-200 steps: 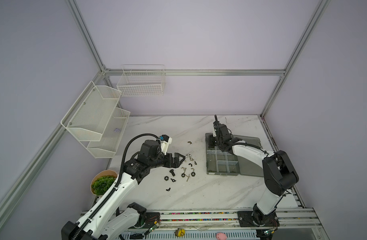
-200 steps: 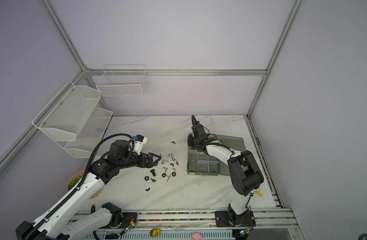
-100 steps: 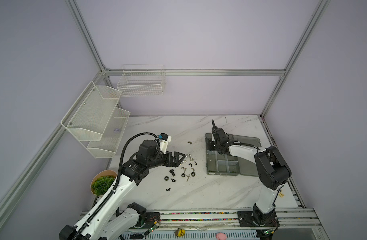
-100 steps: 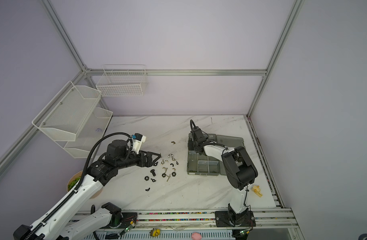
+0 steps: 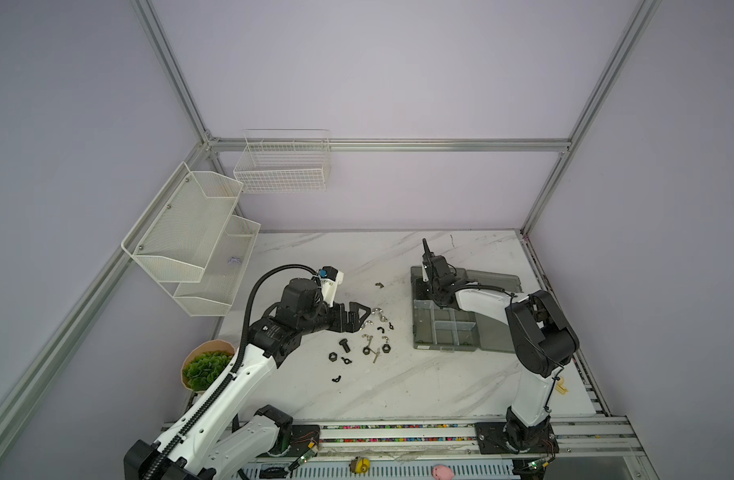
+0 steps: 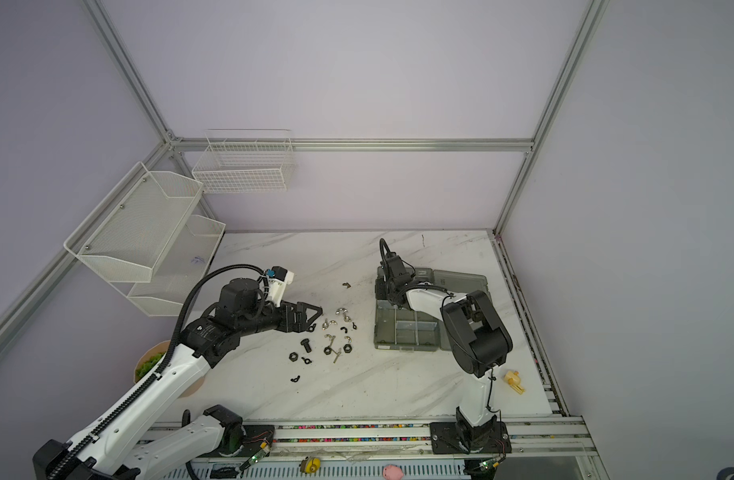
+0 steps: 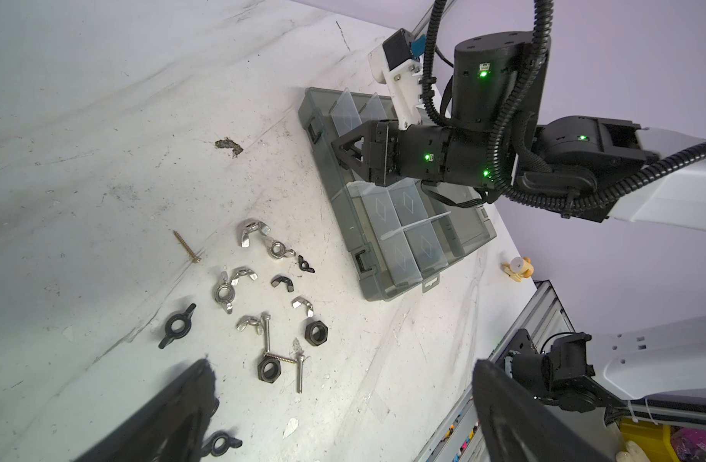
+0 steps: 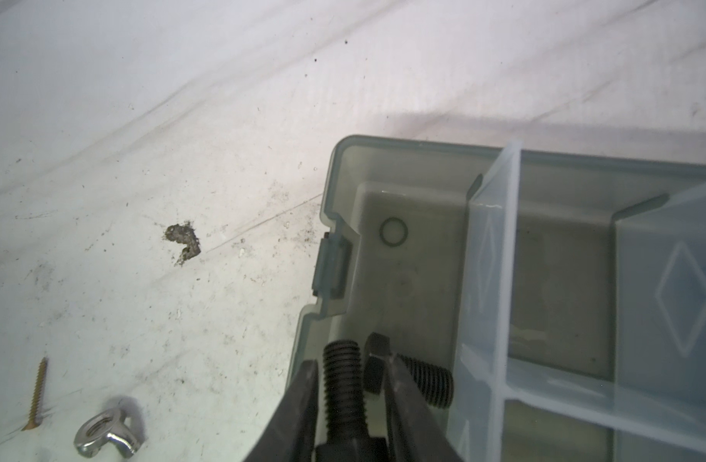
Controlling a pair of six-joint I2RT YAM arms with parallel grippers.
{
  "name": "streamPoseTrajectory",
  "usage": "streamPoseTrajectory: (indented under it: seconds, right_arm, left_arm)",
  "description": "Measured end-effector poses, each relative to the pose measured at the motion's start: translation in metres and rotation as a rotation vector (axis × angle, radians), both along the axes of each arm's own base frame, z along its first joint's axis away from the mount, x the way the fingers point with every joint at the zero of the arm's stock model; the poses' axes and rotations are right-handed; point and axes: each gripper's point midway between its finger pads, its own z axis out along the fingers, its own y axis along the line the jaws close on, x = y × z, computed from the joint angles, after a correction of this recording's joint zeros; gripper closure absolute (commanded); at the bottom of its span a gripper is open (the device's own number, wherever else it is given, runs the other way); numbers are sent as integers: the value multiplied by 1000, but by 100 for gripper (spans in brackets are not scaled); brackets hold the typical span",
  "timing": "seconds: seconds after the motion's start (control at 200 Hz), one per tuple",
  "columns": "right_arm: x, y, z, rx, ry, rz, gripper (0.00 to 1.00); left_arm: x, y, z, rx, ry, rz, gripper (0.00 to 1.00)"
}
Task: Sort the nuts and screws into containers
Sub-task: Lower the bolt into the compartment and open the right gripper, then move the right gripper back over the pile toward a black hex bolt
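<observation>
Right elbow (image 5: 540,328) swung toward box (image 5: 440,345) since a second ago. Right pincer (image 8: 350,362) narrow around a bolt (image 8: 341,384), grip uncertain, over corner compartment (image 8: 407,260); second bolt (image 8: 427,384) lies below it. Left pincer (image 7: 343,416) wide, empty; nuts (image 7: 316,333), screws (image 7: 186,246) unsorted on bench (image 7: 103,120) ahead of it. Barely begun.

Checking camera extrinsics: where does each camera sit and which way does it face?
Both top views: high above the robot's bases, looking down toward the back wall; table, box, left arm, right arm in view.
Left wrist: on the left arm, looking past the open left gripper over nuts to the box and right gripper.
Right wrist: on the right arm, close over the box's corner compartment; its fingers hold a bolt.
Shared: both wrist views show the box and a brass screw.
</observation>
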Motion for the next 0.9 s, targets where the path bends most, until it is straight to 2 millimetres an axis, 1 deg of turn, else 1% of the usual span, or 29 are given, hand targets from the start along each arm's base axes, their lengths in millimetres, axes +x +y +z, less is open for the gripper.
streamPoseTrajectory:
  seconds: [0.16,0.33,0.4,0.505,0.6,0.645,0.695,0.805,0.9]
  right_arm:
    - [2,-1,2,2,-8,-4,61]
    - [3,-1,6,4,-20,-6,61]
    - [1,3,15,17,-39,6,60]
    - [-8,13,38,65,-91,40,59]
    - [-22,34,62,119,-146,97,59]
    - [-31,49,70,144,-163,133,58]
    - [-44,70,75,173,-173,178,58]
    - [-75,115,74,226,-161,272,59]
    - [-106,157,64,279,-125,353,60]
  left_arm:
    - [0,2,2,1,-10,7,0]
    - [-4,6,13,-6,-47,20,0]
    - [-7,8,13,-3,-45,24,0]
    - [-14,15,7,23,-15,42,0]
    - [-24,26,0,55,24,72,0]
    - [-29,30,-4,68,47,86,0]
    - [-35,34,-9,77,80,103,0]
    - [-47,42,-23,95,174,137,0]
    - [-57,48,-34,108,253,169,0]
